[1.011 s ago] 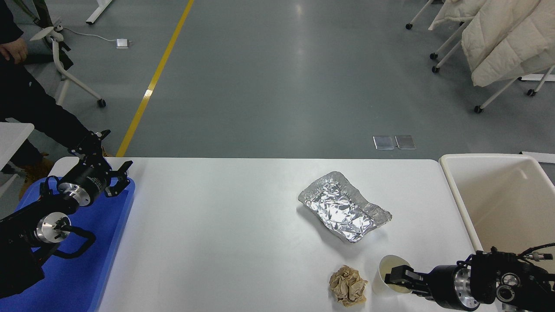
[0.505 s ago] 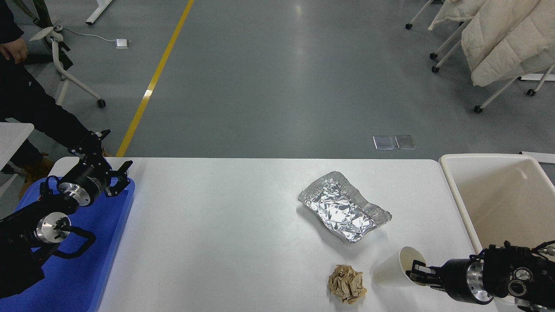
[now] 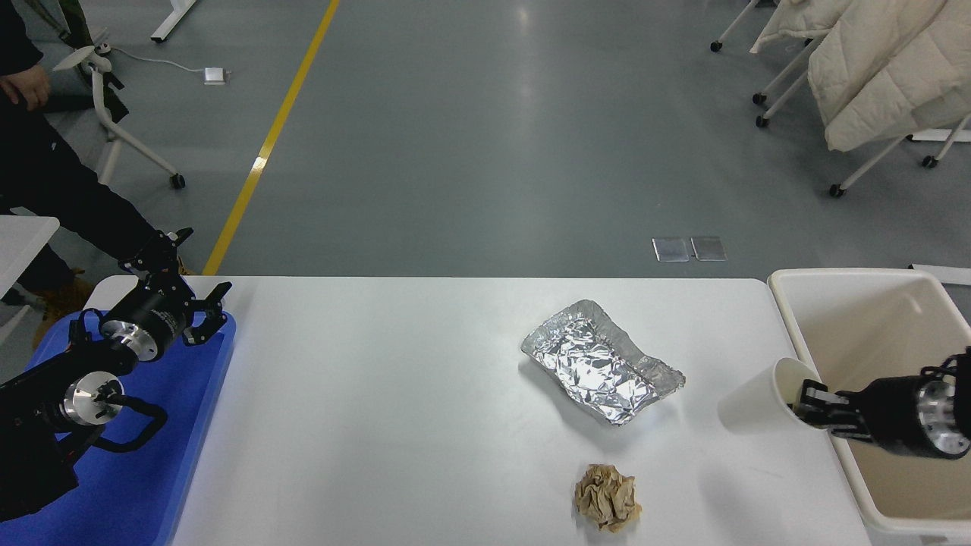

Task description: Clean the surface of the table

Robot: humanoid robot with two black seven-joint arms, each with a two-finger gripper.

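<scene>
**Paper cup held at the bin's rim**

The cream bin (image 3: pixel 872 326) is sitting off the table's right end, its visible interior bare. The right gripper (image 3: pixel 810 400) is clamping a white paper cup (image 3: pixel 762 397) by the rim, tipped sideways, over the table surface (image 3: pixel 394 409) just beside the bin wall. A foil pouch (image 3: pixel 603 371) and a crumpled brown paper ball (image 3: pixel 605 497) are lying on the tabletop's right half; its middle is offering open room. The left gripper (image 3: pixel 182 284), fingers spread, is hanging over the blue tray (image 3: pixel 152 485).

Setting: industrial lab / test hall.
Grey sealed floor (image 3: pixel 485 136) w/ yellow lane line (image 3: pixel 265 144), wheeled racks (image 3: pixel 796 98), floor power box (image 3: pixel 214 75).
</scene>
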